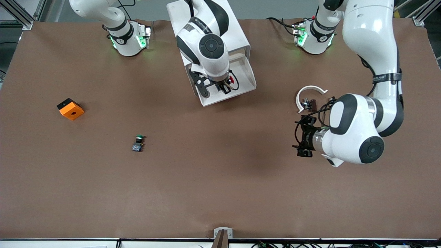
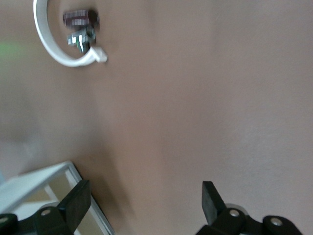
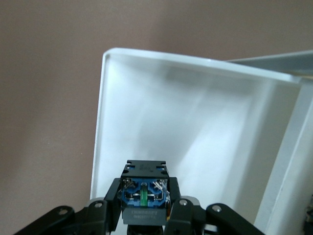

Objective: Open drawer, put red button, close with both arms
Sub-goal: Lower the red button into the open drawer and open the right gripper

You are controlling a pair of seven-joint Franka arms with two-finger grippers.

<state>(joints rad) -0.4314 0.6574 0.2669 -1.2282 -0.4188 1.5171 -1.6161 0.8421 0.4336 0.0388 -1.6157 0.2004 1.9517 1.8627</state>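
Note:
The white drawer (image 1: pixel 246 70) stands pulled out of its white cabinet (image 1: pixel 237 31) between the two arm bases. My right gripper (image 1: pixel 220 88) hangs over the open drawer, shut on the red button (image 1: pixel 231 81). In the right wrist view the button's black and blue body (image 3: pixel 144 193) sits between the fingers above the drawer's white inside (image 3: pixel 195 117); its red cap is hidden there. My left gripper (image 1: pixel 297 136) is open and empty, high over bare table toward the left arm's end. In the left wrist view its fingers (image 2: pixel 77 201) are spread wide.
A green-capped button (image 1: pixel 138 142) and an orange block (image 1: pixel 70 109) lie toward the right arm's end. A white open ring (image 1: pixel 309 91) with a small dark part inside lies beside my left gripper; it also shows in the left wrist view (image 2: pixel 51 46).

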